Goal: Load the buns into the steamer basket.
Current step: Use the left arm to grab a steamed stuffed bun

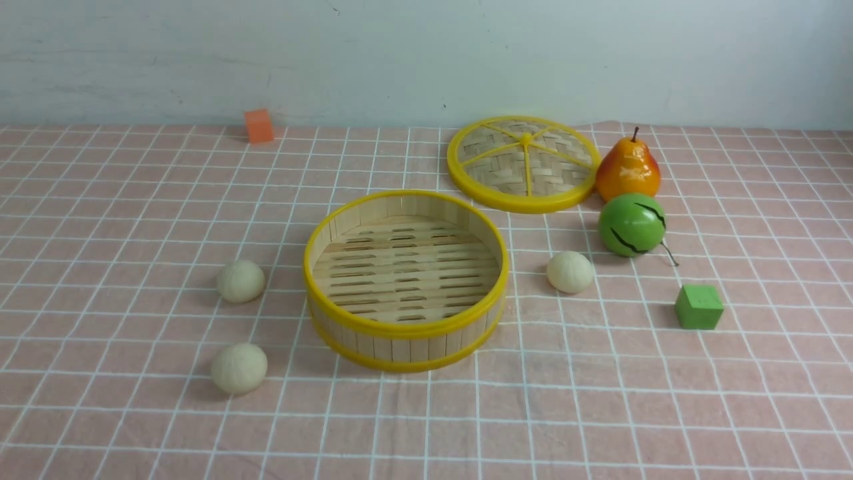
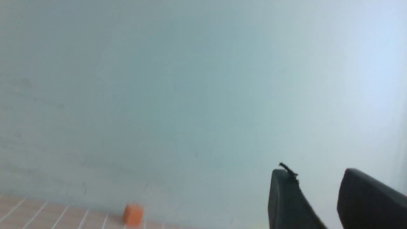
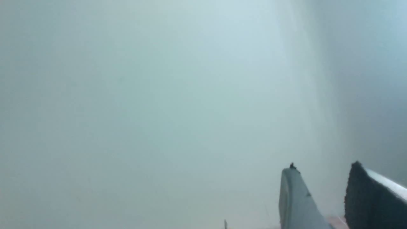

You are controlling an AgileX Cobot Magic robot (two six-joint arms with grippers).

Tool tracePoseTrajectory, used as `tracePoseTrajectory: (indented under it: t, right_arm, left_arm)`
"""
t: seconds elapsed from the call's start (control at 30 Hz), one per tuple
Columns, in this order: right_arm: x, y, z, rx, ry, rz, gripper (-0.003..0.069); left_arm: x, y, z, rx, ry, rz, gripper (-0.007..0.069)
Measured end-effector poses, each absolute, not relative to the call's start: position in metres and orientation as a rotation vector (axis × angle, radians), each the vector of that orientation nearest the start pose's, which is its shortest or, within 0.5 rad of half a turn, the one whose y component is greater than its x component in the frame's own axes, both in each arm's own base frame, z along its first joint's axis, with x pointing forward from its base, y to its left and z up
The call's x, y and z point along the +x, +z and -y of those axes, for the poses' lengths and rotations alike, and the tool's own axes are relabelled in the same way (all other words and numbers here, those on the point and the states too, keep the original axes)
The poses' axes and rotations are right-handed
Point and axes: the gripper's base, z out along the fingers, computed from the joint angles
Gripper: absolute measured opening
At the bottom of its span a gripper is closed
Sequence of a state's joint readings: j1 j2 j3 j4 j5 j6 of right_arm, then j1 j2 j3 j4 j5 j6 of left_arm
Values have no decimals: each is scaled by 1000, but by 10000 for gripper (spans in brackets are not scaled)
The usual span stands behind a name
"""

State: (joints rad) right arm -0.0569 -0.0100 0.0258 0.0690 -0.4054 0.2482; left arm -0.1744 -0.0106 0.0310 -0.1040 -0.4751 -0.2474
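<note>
3 cream-white dough buns [image 1: 240, 281] sit beside round yellow-rimmed bamboo steamer basket [image 1: 406, 343]; L gripper [image 2: 314, 178], R gripper [image 3: 321, 173] narrowly parted, unloaded.

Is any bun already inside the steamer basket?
No: the steamer basket shows only its bare slatted floor, and the three buns lie outside it.

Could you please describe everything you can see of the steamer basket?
The steamer basket is round and shallow: a wall of upright pale wooden strips, yellow rims top and bottom, a slatted bamboo floor with slots. It stands upright and empty near the middle of the pink checked cloth. Only the cloth touches it.
</note>
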Motion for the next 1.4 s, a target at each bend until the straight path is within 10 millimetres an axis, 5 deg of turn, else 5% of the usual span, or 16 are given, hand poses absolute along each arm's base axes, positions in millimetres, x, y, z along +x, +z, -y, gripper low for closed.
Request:
tracePoseTrajectory:
  t: [0.17,0.33,0.43,0.47,0.53,0.8,0.93,1.03,1.17,1.23,1.4]
  right_arm:
    - [42,255,5,264,303,-1000,202]
    - [48,298,4,268,293,-1097,23]
    - [71,328,4,229,194,-1318,-16]
    - [70,331,4,223,190,-1310,-16]
    - [96,335,6,210,119,-1523,-13]
    - [174,285,-1,81,-5,-2243,-10]
    - [191,274,-23,-112,22,-2409,-10]
    - [205,263,-49,-341,56,-2508,-10]
    - [211,258,-61,-433,77,-2539,-10]
    - [211,256,-62,-450,76,-2554,-10]
    - [211,256,-63,-444,85,-2556,-10]
  left_arm:
    - [36,274,-1,-232,-611,-906,204]
    - [40,343,4,-187,-570,-1029,49]
    - [75,381,12,-139,-480,-1222,-13]
    - [78,379,13,-137,-473,-1242,-14]
    - [117,388,21,-100,-406,-1410,-14]
    - [219,348,45,-111,-370,-2106,-14]
    - [247,330,52,-86,-360,-2272,-14]
    - [289,311,60,-64,-334,-2379,-14]
    - [326,298,64,-21,-267,-2427,-5]
    - [358,284,67,16,-210,-2478,59]
    - [399,264,71,-2,-172,-2537,267]
